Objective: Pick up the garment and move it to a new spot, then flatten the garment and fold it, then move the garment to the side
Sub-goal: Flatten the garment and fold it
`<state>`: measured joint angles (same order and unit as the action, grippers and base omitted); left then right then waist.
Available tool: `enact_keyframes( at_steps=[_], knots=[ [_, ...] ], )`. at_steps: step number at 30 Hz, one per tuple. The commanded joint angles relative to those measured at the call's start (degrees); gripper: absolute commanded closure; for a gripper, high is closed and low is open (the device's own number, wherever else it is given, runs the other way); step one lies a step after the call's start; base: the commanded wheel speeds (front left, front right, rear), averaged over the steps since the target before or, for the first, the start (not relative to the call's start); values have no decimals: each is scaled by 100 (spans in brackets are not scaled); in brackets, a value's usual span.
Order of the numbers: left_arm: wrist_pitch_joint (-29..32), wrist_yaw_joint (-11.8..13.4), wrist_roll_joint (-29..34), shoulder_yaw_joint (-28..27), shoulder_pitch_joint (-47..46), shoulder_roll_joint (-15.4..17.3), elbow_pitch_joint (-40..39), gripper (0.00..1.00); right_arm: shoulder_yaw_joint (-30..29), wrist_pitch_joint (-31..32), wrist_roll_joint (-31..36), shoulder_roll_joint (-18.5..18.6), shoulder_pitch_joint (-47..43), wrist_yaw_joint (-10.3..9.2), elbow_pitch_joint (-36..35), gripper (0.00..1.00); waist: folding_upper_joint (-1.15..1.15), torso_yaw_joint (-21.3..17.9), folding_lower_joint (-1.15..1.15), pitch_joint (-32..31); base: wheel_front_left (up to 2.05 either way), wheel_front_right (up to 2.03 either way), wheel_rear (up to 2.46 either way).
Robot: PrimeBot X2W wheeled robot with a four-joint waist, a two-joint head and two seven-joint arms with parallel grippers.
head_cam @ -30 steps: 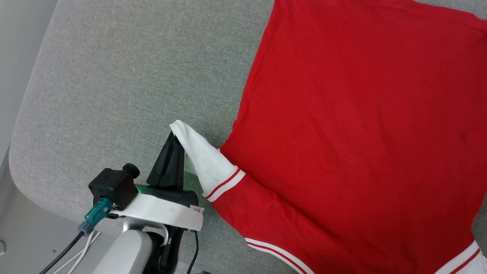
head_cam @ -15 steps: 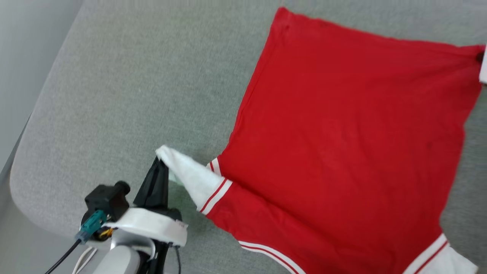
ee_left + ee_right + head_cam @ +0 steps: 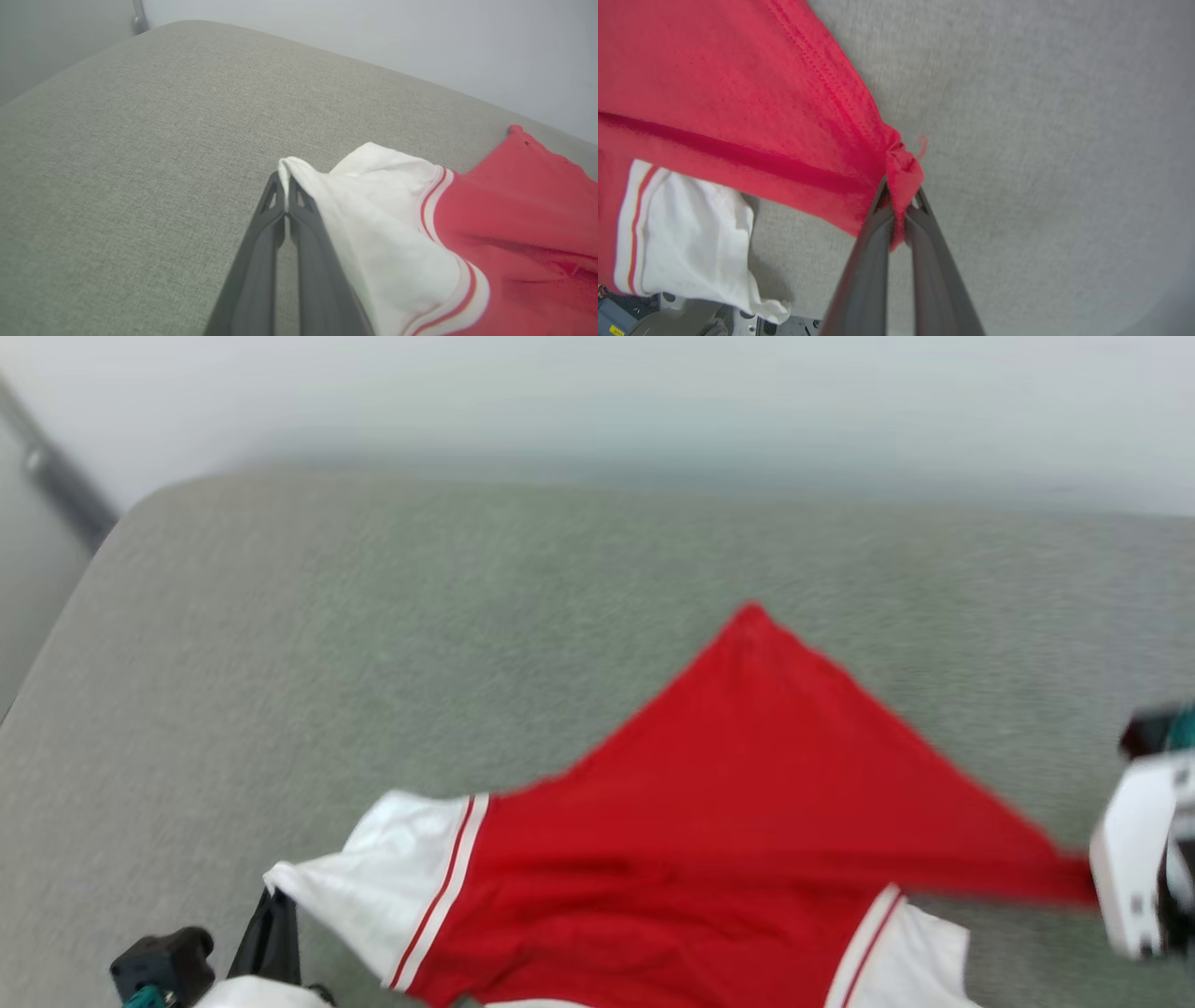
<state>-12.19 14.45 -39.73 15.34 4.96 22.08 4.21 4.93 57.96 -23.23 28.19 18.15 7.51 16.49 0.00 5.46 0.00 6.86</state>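
On grey padded surface [image 3: 373, 616], garment [image 3: 728, 821] lay stretched nine-to-three o'clock: left hand [image 3: 285, 196] clenched on white sleeve [image 3: 373, 224], right hand [image 3: 900, 205] clenched on red corner [image 3: 903, 163].

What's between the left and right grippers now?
The red jersey, stretched across the grey cushion; left gripper pinches its white sleeve, right gripper a red corner. Head view.

Head view: high, tilted forward and down over the grey cushion [image 3: 280, 644], pale wall [image 3: 597, 392] along the top edge. Left wrist view: low and close, looking along the left gripper [image 3: 284, 186] toward that wall. Right wrist view: close, looking steeply down along the right gripper [image 3: 899, 200]. Shared by all three: the garment [image 3: 728, 803] and the cushion.
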Motion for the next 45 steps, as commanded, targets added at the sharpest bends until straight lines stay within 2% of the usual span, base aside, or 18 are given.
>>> enact_keyframes(
  at_steps=[1,6,8,9,10,11,15,19,21,25,26,31,38,45],
  knots=[
    [42,63,-39,-59,145,70,-33,100,-74,127,-101,8,-523,-4,-186,100,0,-648,0,-576,0,0,0],
    [156,180,-137,-161,455,184,-126,100,-311,621,-185,-279,-2080,-4,-879,100,0,-976,0,-745,0,0,0],
    [175,198,-145,-176,489,197,-148,100,-411,693,-210,-391,-2336,-4,-999,100,0,-1013,0,-745,0,0,0],
    [186,212,-164,-187,514,205,-175,100,-468,753,-211,-487,-2543,-4,-1121,89,0,-1052,0,-741,0,0,0],
    [203,225,-174,-188,529,208,-196,100,-518,778,-222,-596,-2717,-4,-1233,55,0,-1083,0,-737,0,0,0],
    [224,229,-181,-187,544,215,-216,100,-563,731,-288,-743,-2837,-4,-1359,0,0,-1114,0,-725,0,0,0],
    [294,269,-134,-133,498,238,-313,100,-837,83,-232,-1027,-2849,-4,-1725,0,0,-1166,0,-636,0,0,0],
    [355,242,-68,-49,283,259,-392,100,-1089,-1297,-37,-1158,-2368,-4,-1817,0,0,-1116,0,-431,0,0,0],
    [374,220,-17,-7,156,263,-418,100,-1096,-2012,-8,-1219,-2113,-3,-1696,0,0,-1069,0,-299,0,0,0],
    [383,123,47,84,-251,225,-473,100,-923,-2894,-155,-1246,-1290,-3,-1171,0,0,-885,0,92,0,0,0],
    [391,109,54,105,-338,219,-462,100,-835,-2946,-156,-1234,-1129,-3,-1069,0,0,-838,0,172,0,0,0],
    [375,-46,176,244,-870,181,-409,100,-263,-2625,-258,-1065,-272,-3,-700,0,0,-607,0,611,0,0,0],
    [332,-231,300,447,-1428,81,-283,100,590,-1243,-471,-926,700,-3,-369,0,0,-326,0,1058,0,0,0],
    [216,-334,327,550,-1707,-42,-176,100,953,-362,-516,-967,1175,-3,159,0,0,-138,0,1336,0,0,0]
  ],
)
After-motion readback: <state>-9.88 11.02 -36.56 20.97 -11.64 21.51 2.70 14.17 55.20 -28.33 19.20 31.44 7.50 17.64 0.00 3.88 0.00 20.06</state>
